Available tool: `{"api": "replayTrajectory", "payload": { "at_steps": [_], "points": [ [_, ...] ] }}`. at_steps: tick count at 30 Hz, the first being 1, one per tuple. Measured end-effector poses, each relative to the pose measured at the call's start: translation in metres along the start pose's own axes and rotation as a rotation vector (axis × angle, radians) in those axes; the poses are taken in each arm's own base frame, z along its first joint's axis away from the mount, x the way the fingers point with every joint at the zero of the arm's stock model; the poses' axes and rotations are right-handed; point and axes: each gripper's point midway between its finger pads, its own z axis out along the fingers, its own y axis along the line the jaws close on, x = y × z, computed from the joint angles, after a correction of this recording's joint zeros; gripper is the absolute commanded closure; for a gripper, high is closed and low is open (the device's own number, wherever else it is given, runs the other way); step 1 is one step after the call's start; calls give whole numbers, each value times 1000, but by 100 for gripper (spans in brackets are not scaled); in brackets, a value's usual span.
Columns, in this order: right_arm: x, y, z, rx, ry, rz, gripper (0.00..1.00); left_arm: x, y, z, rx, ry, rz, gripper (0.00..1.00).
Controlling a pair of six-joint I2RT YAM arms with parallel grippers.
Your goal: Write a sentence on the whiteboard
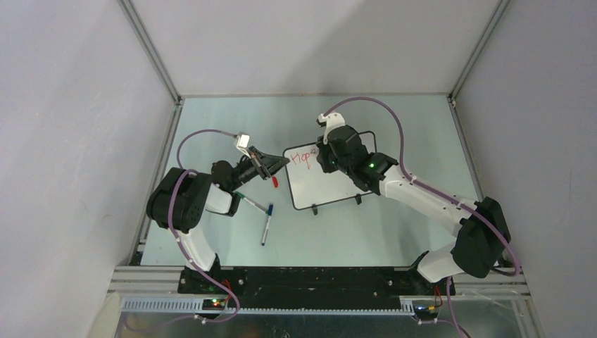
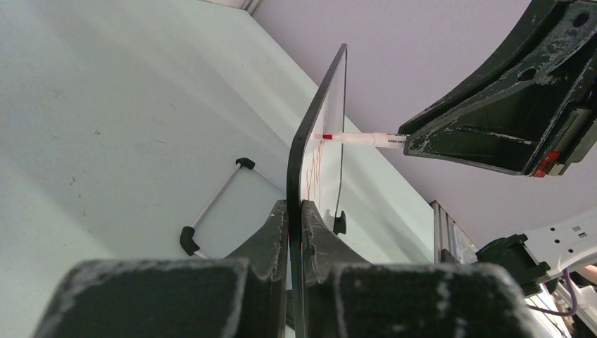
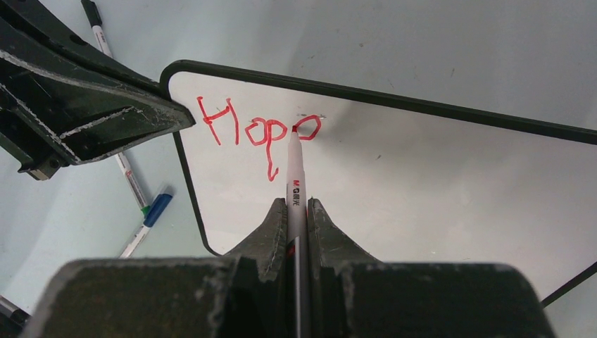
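We note a pale green tabletop point(image 1: 394, 232) enclosed by plain lilac-grey walls point(image 1: 70, 127) left, far and right; aluminium posts point(image 1: 150, 49) mark the far corners; lighting even.

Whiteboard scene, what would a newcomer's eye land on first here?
The red letters "Hop" plus a loop, in the top left corner of the whiteboard. The right gripper holds the red marker with its tip on that loop, while the left gripper clamps the board's edge near that corner.
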Motion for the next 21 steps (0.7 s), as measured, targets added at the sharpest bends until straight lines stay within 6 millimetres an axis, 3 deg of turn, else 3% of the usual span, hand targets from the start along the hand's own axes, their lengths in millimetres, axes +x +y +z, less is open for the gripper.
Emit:
{"api": "replayTrajectory", "payload": {
  "at_steps": [21],
  "points": [
    [15,-1,-3,16,56,-20,100,0,0,0,0,0,0,100]
  ]
}}
